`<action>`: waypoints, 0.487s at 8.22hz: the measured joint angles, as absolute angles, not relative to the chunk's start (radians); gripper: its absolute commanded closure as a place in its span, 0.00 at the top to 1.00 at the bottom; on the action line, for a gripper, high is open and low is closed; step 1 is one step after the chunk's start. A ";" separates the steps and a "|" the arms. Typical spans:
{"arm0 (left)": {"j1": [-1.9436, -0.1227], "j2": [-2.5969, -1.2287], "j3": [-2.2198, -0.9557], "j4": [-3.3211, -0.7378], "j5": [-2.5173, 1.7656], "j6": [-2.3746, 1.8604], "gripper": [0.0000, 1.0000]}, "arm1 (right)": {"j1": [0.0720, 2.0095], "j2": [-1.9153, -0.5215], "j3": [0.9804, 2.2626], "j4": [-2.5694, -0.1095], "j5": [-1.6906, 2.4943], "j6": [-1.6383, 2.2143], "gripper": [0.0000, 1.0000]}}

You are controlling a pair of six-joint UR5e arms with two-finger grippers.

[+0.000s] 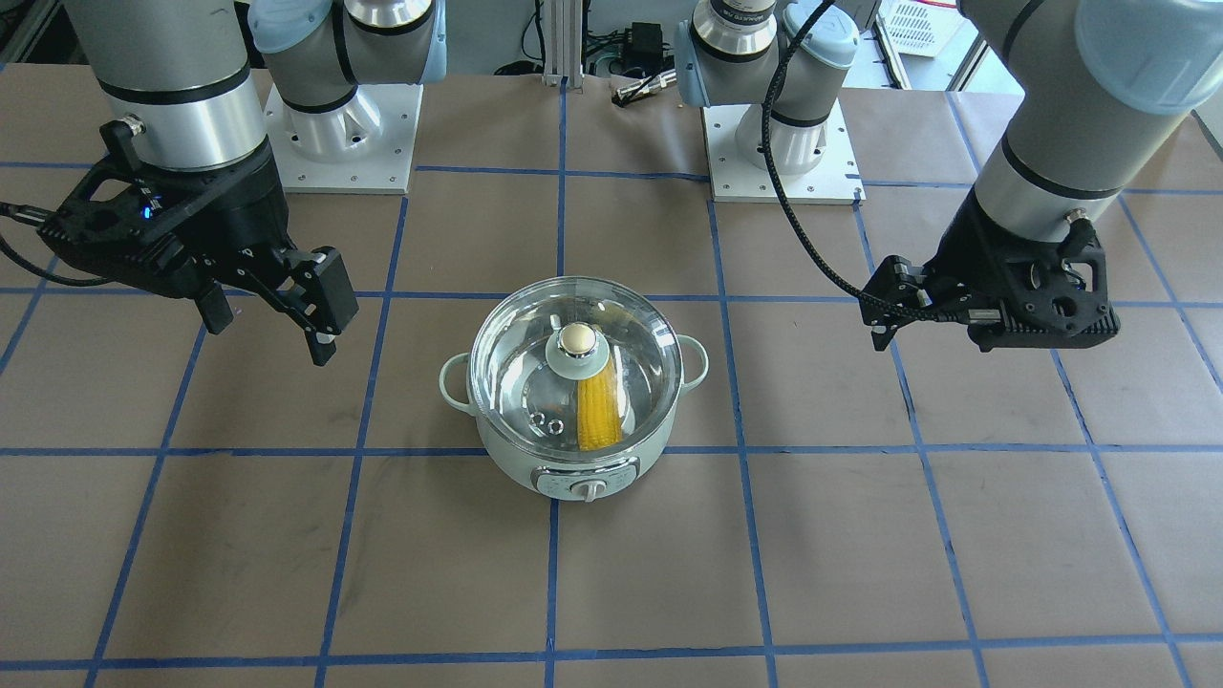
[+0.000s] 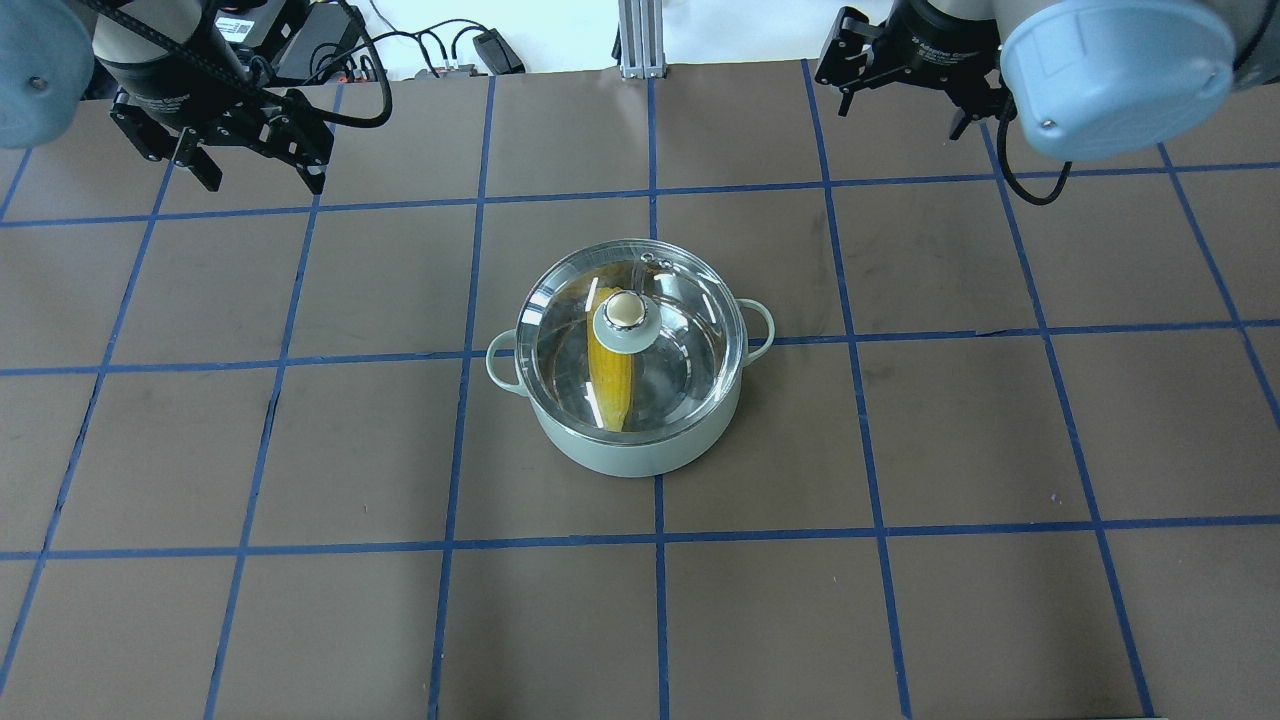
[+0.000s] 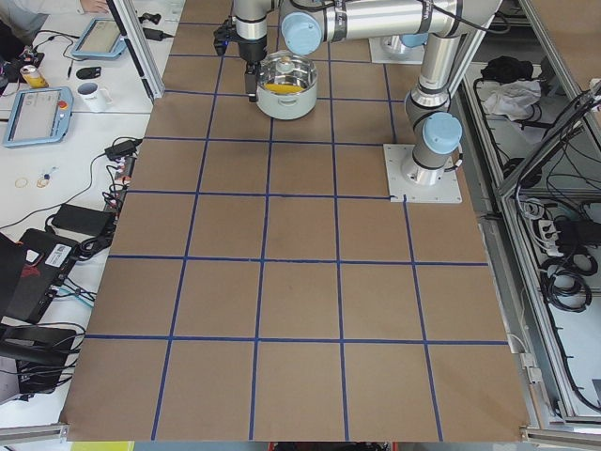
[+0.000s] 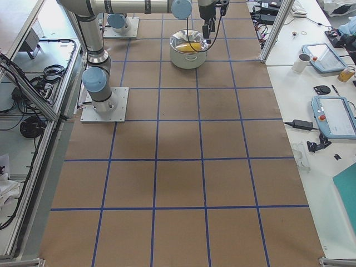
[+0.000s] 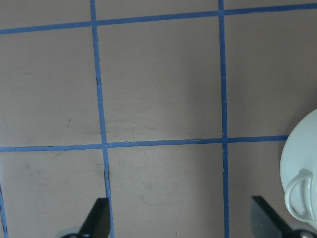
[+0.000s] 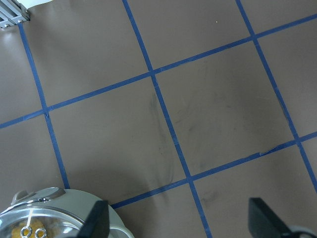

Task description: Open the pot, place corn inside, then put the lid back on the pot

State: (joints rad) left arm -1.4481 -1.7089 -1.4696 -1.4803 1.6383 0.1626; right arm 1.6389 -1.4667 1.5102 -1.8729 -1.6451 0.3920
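- Round pale mint-green electric pot [image 2: 640,452]: between both grippers, well apart from each.
- Clear glass dome lid [image 2: 685,370], beige knob: seated on pot rim.
- Bright yellow corn cob [image 2: 611,378]: inside, under lid.
- Left gripper [image 2: 262,172]: jaws wide, empty.
- Right gripper [image 1: 270,323]: likewise.
- Judgement: task looks complete; no further contact needed, route any retreat away from knob.

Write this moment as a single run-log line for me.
corn: inside pot | lid: on pot | left tool: open, empty | right tool: open, empty | task: looks done
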 measured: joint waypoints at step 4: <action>-1.448 -1.705 -1.488 -1.476 1.639 0.163 1.00 | 1.638 -1.469 1.511 -1.860 -1.646 0.391 1.00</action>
